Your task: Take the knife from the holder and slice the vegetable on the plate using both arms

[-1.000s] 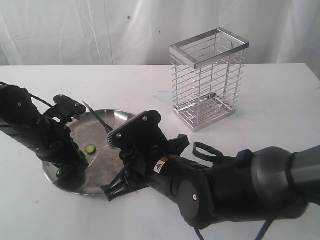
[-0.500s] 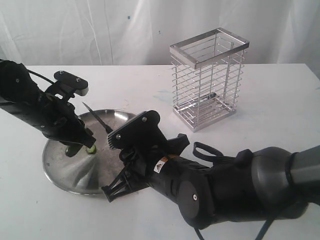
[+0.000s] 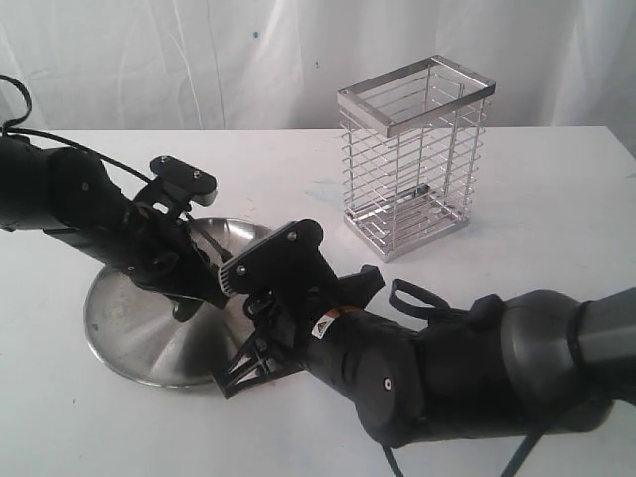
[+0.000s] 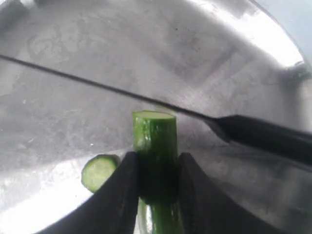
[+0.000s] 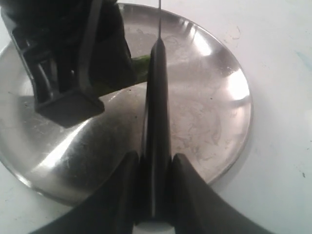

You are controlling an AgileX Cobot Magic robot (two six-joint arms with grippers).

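Lower centre, left wrist view: our left tool point(image 4: 157, 162) pinched the vegetable point(image 4: 154, 131) over the plate point(image 4: 234, 53); our right tool point(image 5: 155, 163) pinched the knife point(image 5: 157, 107) by its handle. We judged a good cut needed the blade kept square, pressed down near the pale end.

The left pincer point(image 4: 157, 163), clamped on the cucumber piece point(image 4: 153, 136), and the right pincer point(image 5: 155, 163), gripping the knife point(image 5: 157, 97), crowd the plate's point(image 3: 114, 333) middle. Its rim away from the wire holder point(image 3: 412, 159) lies bare. The holder stands well apart, with open counter point(image 3: 556, 229) around it.
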